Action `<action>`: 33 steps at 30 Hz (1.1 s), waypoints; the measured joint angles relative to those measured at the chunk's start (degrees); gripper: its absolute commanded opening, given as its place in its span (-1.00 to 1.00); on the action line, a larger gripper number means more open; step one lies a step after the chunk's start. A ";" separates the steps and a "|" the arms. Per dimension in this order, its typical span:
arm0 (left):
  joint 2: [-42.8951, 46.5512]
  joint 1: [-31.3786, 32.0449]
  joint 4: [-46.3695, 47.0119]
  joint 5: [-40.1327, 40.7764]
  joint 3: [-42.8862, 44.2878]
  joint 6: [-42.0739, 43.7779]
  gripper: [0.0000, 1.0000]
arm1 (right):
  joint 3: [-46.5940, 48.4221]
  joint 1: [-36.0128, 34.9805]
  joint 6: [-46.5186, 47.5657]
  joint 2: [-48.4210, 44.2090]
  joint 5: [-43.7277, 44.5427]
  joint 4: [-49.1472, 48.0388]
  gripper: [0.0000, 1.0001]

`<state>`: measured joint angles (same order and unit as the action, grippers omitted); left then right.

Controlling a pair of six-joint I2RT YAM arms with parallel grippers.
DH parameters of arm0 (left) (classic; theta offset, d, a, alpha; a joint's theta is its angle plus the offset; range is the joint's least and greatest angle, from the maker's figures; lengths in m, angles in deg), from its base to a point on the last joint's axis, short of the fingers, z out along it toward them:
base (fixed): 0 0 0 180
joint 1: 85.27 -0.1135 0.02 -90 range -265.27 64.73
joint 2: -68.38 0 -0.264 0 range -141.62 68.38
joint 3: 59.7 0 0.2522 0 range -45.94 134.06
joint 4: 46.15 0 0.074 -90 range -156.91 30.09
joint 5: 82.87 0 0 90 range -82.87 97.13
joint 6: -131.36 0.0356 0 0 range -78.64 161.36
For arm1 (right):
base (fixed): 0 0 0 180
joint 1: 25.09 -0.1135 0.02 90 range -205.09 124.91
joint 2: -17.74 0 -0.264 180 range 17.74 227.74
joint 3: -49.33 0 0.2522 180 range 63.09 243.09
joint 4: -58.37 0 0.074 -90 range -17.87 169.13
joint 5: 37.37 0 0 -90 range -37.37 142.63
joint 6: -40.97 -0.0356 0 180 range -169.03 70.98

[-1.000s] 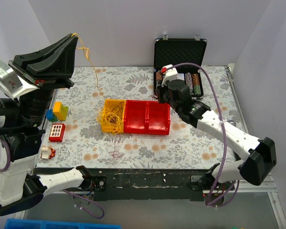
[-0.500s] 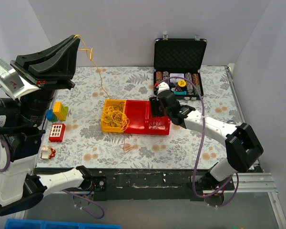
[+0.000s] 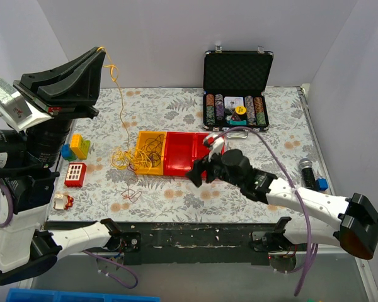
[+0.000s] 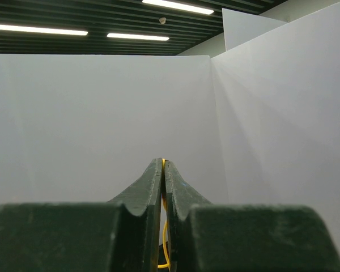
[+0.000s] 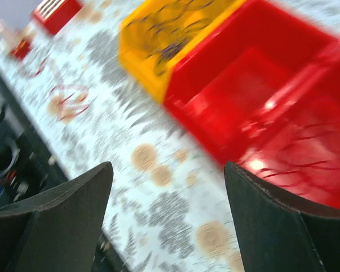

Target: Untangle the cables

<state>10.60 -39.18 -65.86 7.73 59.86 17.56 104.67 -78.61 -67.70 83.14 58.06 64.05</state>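
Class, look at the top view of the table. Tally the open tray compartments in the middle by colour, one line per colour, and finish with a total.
Yellow compartment: 1
Red compartments: 2 (left red compartment, right red compartment)
Total: 3

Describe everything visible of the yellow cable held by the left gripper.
The yellow cable is a thin, kinked wire. Its top end is pinched in the shut left gripper, high above the table. From there it hangs down to a loose snarl draped over the left wall of the yellow bin, partly inside it and partly outside.
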 measured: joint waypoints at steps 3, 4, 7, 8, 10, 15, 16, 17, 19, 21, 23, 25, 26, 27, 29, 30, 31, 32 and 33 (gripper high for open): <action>-0.02 0.00 -0.11 0.00 0.11 0.22 -0.99 | -3.19 -6.84 0.26 0.09 -1.29 -2.60 0.77; -0.09 0.00 -0.24 -0.02 0.24 0.28 -0.99 | -3.76 -8.81 0.50 0.57 -1.53 -3.34 0.77; -0.39 0.00 -0.74 -0.02 1.11 0.42 -0.99 | -4.00 -13.14 1.75 2.62 -1.73 -6.56 0.78; -0.46 -0.04 -0.90 -0.02 1.31 0.39 -0.99 | -4.00 -13.94 2.32 3.04 -1.55 -7.69 0.78; -0.63 -0.28 -1.11 -0.02 1.88 0.28 -0.99 | -3.98 -15.58 3.98 4.00 -1.07 -11.74 0.79; -0.70 -1.25 -1.38 -0.85 2.38 -0.55 -0.99 | -3.48 -16.37 7.04 6.10 0.35 -21.84 0.79; -0.76 -1.40 -1.44 -1.22 2.56 -0.70 -0.99 | -2.75 -16.37 7.56 6.86 0.66 -23.23 0.79; -0.87 -1.42 -1.46 -1.49 2.80 -0.81 -0.99 | -1.81 -16.37 8.17 7.85 1.07 -24.37 0.80; -1.18 -1.57 -1.53 -1.95 3.37 -1.14 -0.99 | 0.52 -16.35 9.11 10.29 2.05 -26.51 0.80; -1.70 -1.68 -1.60 -2.56 4.22 -1.55 -0.99 | 2.99 -16.37 10.08 13.49 3.23 -28.30 0.75; -2.21 -1.73 -1.62 -2.86 5.05 -1.84 -0.99 | 5.16 -16.37 11.06 16.92 4.39 -29.44 0.62; -2.64 -1.73 -1.64 -3.15 5.81 -2.19 -0.99 | 7.17 -16.37 11.85 20.24 5.03 -29.70 0.36; -2.82 -1.75 -1.70 -3.23 6.19 -2.27 -0.99 | 8.02 -16.33 12.09 21.73 5.14 -29.73 0.16; -2.95 -1.75 -1.77 -3.28 6.47 -2.38 -0.99 | 8.72 -16.31 12.35 23.06 5.14 -29.77 -0.10; -3.15 -1.79 -1.81 -3.43 7.10 -2.64 -0.99 | 9.57 -16.17 12.50 25.07 5.03 -29.81 -0.60; -3.26 -1.81 -1.88 -3.48 7.56 -2.75 -0.99 | 9.68 -15.93 12.28 25.70 4.85 -29.92 -0.87; -3.39 -1.88 -1.92 -3.48 8.07 -2.91 -0.99 | 9.70 -15.85 11.72 26.23 4.63 -29.92 -0.97; -3.52 -1.99 -1.97 -3.50 8.63 -3.08 -0.99 | 9.70 -15.67 11.63 26.51 4.59 -29.92 -0.97; -3.65 -2.12 -1.99 -3.56 9.29 -3.17 -0.99 | 9.70 -15.47 11.04 26.84 4.37 -29.90 -0.97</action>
<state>6.95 -41.30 -67.85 4.17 69.15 14.39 114.37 -94.08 -56.66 109.98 62.43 34.15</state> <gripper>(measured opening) 0.027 0.048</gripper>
